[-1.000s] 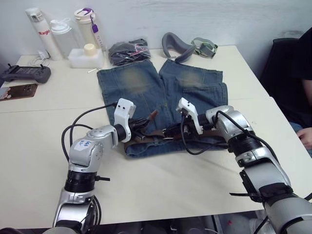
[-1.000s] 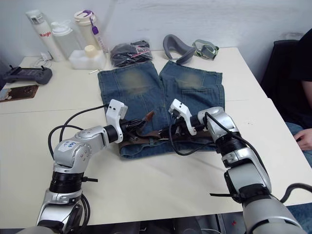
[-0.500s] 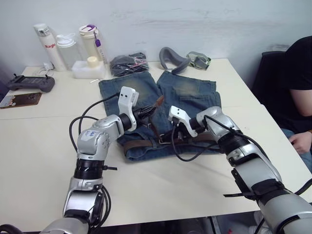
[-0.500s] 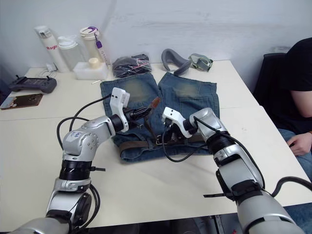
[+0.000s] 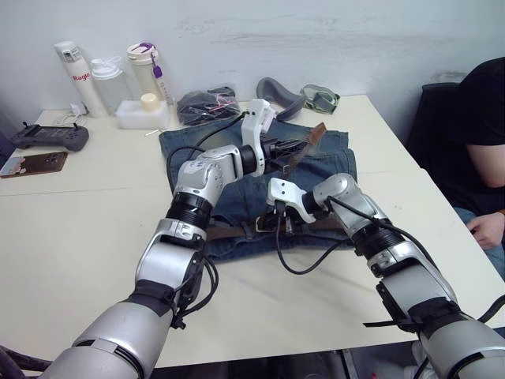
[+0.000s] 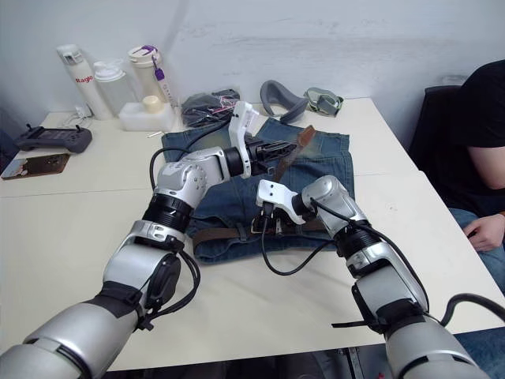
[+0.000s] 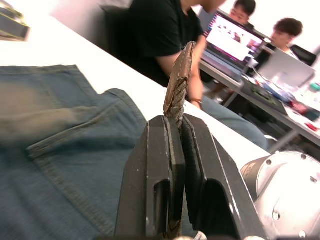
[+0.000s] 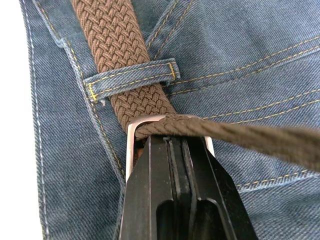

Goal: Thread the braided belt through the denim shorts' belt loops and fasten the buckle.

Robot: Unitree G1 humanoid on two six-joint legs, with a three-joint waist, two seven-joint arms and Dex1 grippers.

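The denim shorts (image 5: 335, 158) lie flat on the white table, waistband toward me. The braided belt (image 5: 225, 233) runs along the waistband and passes under a belt loop (image 8: 130, 77). Its free end goes through the silver buckle (image 8: 131, 135) and rises taut over the legs to my left gripper (image 5: 296, 151). That gripper is shut on the strap a little below the lighter tip (image 7: 182, 65), held above the shorts. My right gripper (image 8: 172, 137) is shut at the buckle in the middle of the waistband (image 5: 276, 223), its fingertips pinned against the metal frame.
Three bottles (image 5: 110, 71) and a white box (image 5: 142, 110) stand at the back left, with a dark bundle in a bag (image 5: 207, 103), a grey curved piece (image 5: 276, 87) and goggles (image 5: 319, 96) behind the shorts. A controller (image 5: 43, 136) lies far left. A person (image 5: 481, 118) sits at the right.
My left gripper has risen and swung away over the shorts' legs with the belt end, drawing the strap tight through the buckle. The right gripper has stayed at the buckle.
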